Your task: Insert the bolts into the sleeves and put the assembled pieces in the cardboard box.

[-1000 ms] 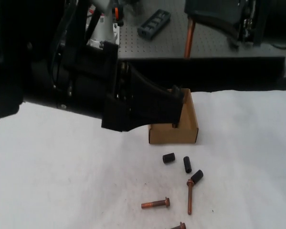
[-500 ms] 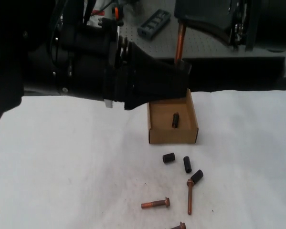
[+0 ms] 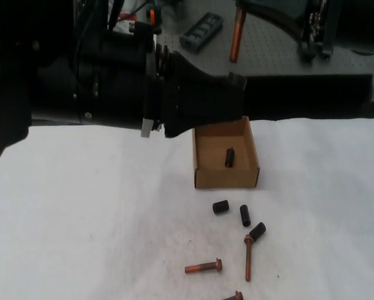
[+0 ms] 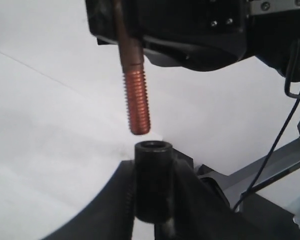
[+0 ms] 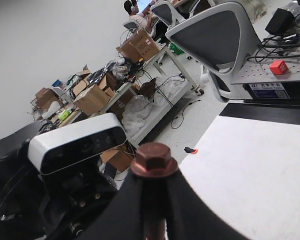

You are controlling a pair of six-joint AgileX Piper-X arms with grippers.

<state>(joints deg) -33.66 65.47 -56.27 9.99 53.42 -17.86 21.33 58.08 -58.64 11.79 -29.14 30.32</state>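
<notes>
Left gripper [image 4: 153, 212] is clamping a short black sleeve [image 4: 152, 170] from both sides and holding it upright, open bore facing up. Right gripper [image 5: 152, 195] is gripping a copper bolt [image 4: 134, 85] just under its hex head. The threaded end is hanging straight over the sleeve's mouth, close but not touching (a thin gap is showing in the left wrist view). In the high view both are hanging in the air beyond the cardboard box [image 3: 226, 177].

The box is sitting open-topped on a white sheet [image 3: 80, 219], with one black piece [image 3: 229, 156] lying inside. Three loose sleeves [image 3: 220, 207] and three loose bolts [image 3: 203, 267] are lying scattered on the sheet in front of it, one sleeve right beside a bolt head.

A perforated metal plate [image 3: 274, 53] is lying behind the sheet, with a grey tray [image 3: 201, 30] on it. The right wrist view is showing an office chair [image 5: 215, 35] and cartons [image 5: 92, 97] piled on tables.
</notes>
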